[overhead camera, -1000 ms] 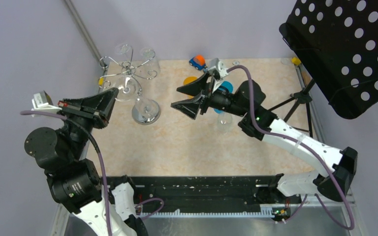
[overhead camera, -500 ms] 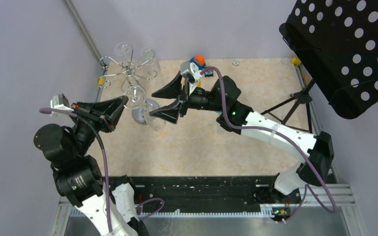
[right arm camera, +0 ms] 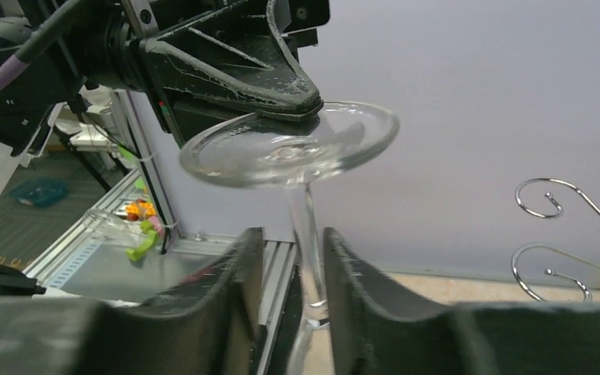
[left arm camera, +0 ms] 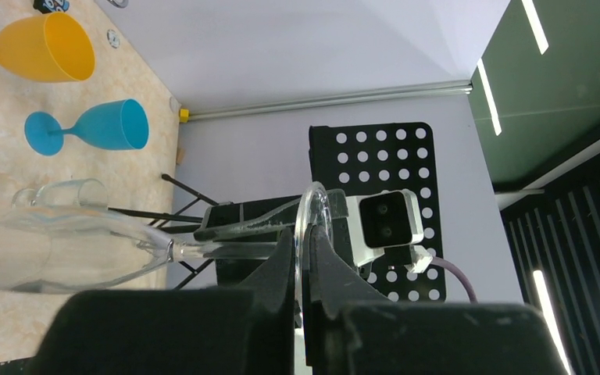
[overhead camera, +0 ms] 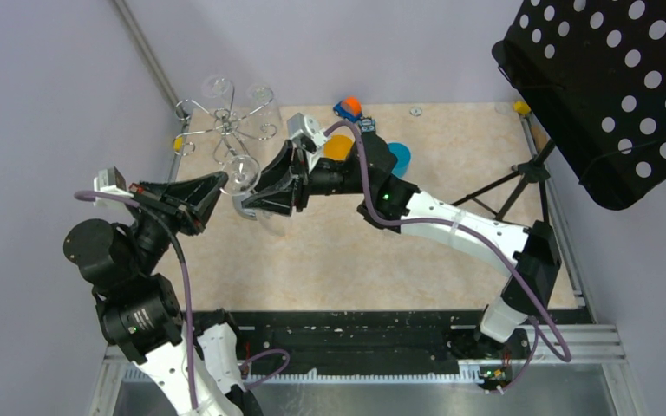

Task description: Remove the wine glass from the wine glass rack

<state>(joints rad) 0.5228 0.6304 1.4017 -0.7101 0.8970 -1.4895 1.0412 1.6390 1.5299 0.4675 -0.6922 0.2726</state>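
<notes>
Clear wine glass (right arm camera: 297, 152), round foot pinched in left claw (left arm camera: 303, 250), right claw (right arm camera: 293, 238) part-open astride stem

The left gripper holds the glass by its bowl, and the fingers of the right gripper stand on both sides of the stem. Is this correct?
Not quite. The left gripper holds the glass by its foot, not its bowl; the right wrist view shows it clamped there. The fingers of the right gripper do stand on both sides of the stem.

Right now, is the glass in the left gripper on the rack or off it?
Off. The left gripper pinches the glass by its foot; the rack hooks stand apart beside it.
</notes>
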